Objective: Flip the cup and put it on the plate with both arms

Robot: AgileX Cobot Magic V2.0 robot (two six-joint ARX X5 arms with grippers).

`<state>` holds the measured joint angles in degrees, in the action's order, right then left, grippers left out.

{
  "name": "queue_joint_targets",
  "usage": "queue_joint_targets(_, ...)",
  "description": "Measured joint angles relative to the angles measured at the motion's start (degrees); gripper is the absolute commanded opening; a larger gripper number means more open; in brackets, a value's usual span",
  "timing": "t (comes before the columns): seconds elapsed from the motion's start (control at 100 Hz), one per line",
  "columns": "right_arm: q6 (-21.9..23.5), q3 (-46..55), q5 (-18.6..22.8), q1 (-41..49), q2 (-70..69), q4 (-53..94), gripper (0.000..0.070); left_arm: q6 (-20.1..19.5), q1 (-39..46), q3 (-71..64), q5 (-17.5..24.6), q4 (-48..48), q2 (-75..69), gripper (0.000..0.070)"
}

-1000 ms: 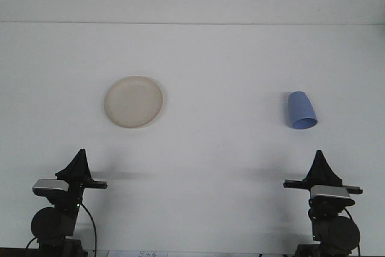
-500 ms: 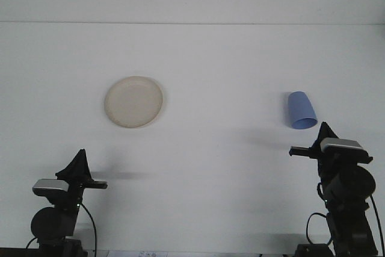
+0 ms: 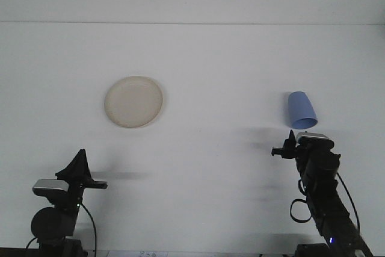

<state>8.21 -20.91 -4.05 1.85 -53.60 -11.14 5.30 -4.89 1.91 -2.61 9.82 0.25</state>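
The table (image 3: 198, 58) is one big plain white matte surface, running back to a pale wall, and there's honestly not much on it. Nothing sits between the two items or in front of either one, so the paths are wide open.

The right arm (image 3: 322, 200) is the biggest dark thing in view, black and jointed with a loose cable looping off it. Compared with half a second ago it has stretched forward and swung a bit toward the middle, so the right gripper (image 3: 290, 142) now sits just near-side of the cup, close but not touching. Its jaws stand partly open.

The left arm (image 3: 57, 215) is parked at the near left corner, same as before, and the left gripper (image 3: 78, 164) shows as a black pointed shape; jaw state can't be made out.

The plate (image 3: 133, 102) is round, cream, shallow-rimmed, left of centre.

The cup (image 3: 300, 111) is smooth blue plastic, tapered, lying tipped with its wider mouth toward the near edge, over on the right side, well apart from the plate.
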Motion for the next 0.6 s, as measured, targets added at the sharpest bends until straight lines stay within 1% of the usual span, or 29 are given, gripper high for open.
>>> queue_joint_targets(0.13,0.52,3.58,0.02,-0.02,-4.61,-5.79,0.0361,0.00,0.00,0.00,0.00,0.00,0.00,0.0012)
queue_joint_targets(0.43,0.52,3.50,0.09,-0.57,-17.84,-25.75,0.0361,0.00,0.00,0.00,0.00,0.00,0.00,0.0012)
queue_joint_targets(0.6,0.55,2.25,2.58,-2.05,-26.91,-30.77,0.0361,0.00,0.00,0.00,0.00,0.00,0.00,0.0012)
